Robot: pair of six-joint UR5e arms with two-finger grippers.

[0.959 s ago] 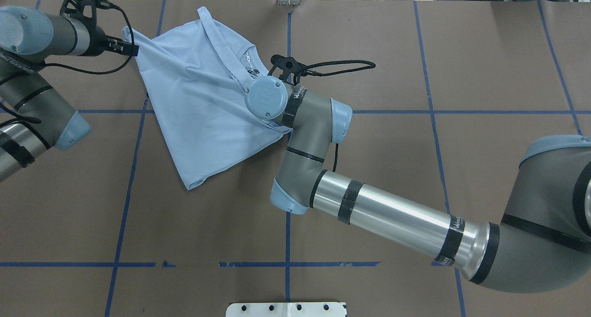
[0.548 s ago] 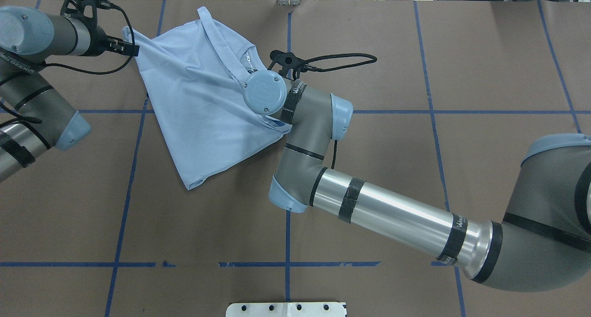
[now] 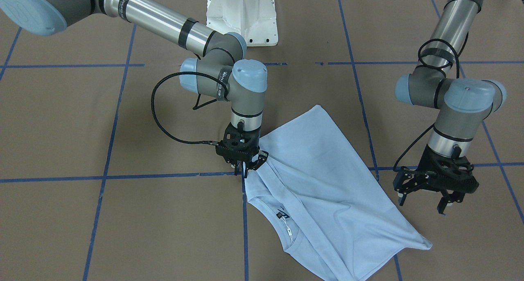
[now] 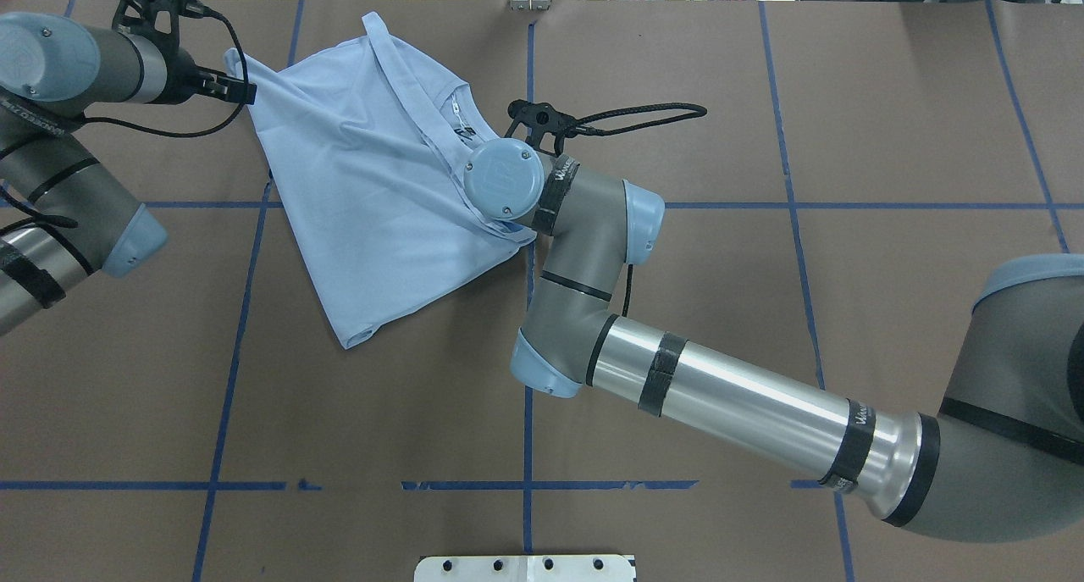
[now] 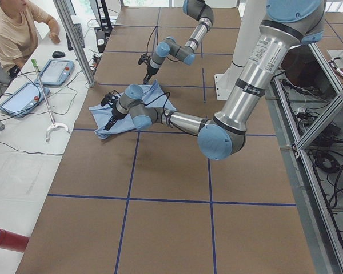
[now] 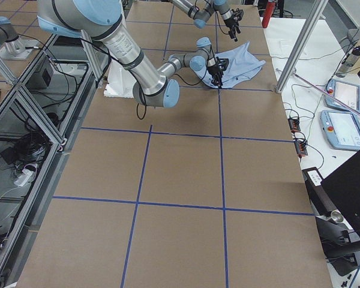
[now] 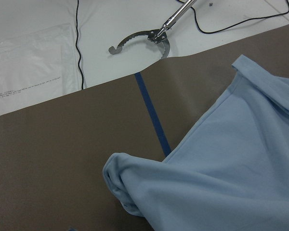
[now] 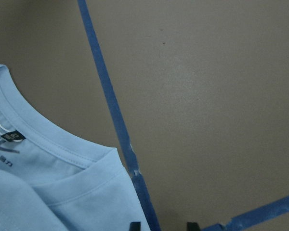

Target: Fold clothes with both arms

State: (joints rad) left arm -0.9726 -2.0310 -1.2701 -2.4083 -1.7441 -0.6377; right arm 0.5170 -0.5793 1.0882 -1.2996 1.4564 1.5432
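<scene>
While the light blue T-shirt (image 3: 327,183) lies rumpled and partly doubled over on the brown table (image 3: 123,232), the right gripper (image 3: 247,166) stands at its shoulder edge, just beside the collar. Its fingertips are a little apart over a blue tape line (image 8: 111,110) and apparently have no cloth between them, though the wrist view shows only their very tips. The left gripper (image 3: 422,205) (on the shirt's opposite side) hangs spread wide and empty near the garment's edge. The dark neck label (image 3: 282,215) faces up inside the collar.
</scene>
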